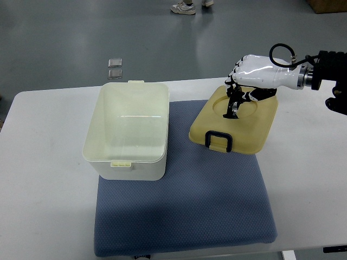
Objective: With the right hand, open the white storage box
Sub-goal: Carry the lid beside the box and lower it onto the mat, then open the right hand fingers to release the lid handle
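— What does the white storage box (pixel 130 130) look like?

— One box, off to the left of the right hand (pixel 246 76) and a little nearer the robot. It is smooth, glossy plastic, cream-white, a deep rectangle with rounded corners, and it stands open and upright. Its inside looks bare. A small latch tab shows on the near rim and another on the far rim.

— And its lid?

— One lid (pixel 234 125), pale yellow plastic, directly beneath the hand and well apart from the box. It is roughly square with rounded corners, has a round shallow recess in its top, and one dark loop handle (pixel 219 140) at its near edge.

— What is the hand doing?

— The white, shiny shell of the hand hangs over the lid's far edge, dark fingers (pixel 234 105) curled downward and reaching into the round recess. I can't tell whether they actually pinch the lid or just touch it.

— What sits under everything?

— One blue-grey mat (pixel 184 211) with a fine woven, dimpled texture, spread below and to the left of the hand; the box rests partly on it. The mat lies on a smooth white table (pixel 38 179).

— Anything beyond the hand?

— On the grey floor, far left of it, two small clear square pieces (pixel 115 67). At the top edge, a person's two sneakers (pixel 184 7).
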